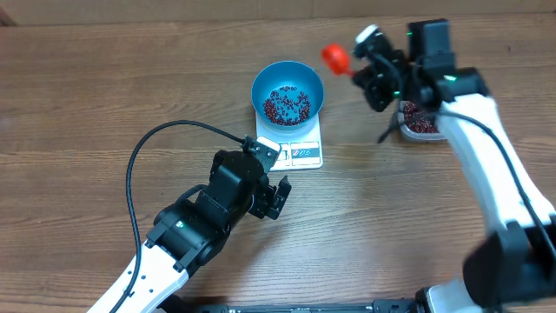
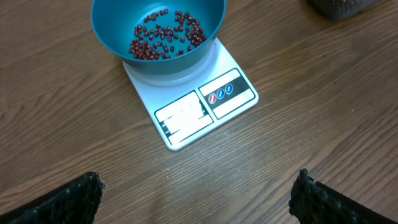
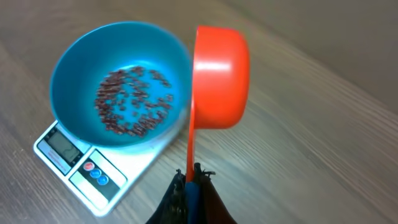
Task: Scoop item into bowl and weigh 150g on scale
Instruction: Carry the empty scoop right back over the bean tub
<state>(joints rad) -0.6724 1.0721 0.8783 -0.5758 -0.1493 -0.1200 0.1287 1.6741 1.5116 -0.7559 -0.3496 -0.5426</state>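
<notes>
Right claw pinching orange scoop handle, just beside blue bowl on scale; left claw spread, idle. Few beans in bowl. Mid-filling; next probably refill at tub.

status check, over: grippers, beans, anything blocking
Left gripper, fingers open, empty, short of the scale. Right gripper shut on orange scoop beside the bowl. Beans thin in bowl. Nothing between scoop and bowl.

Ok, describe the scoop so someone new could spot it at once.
Find the white scale mid-table with the blue bowl on it. Just beside the bowl's rim, the right gripper holds a scoop by its handle. It is the only bright orange-red thing there.
</notes>
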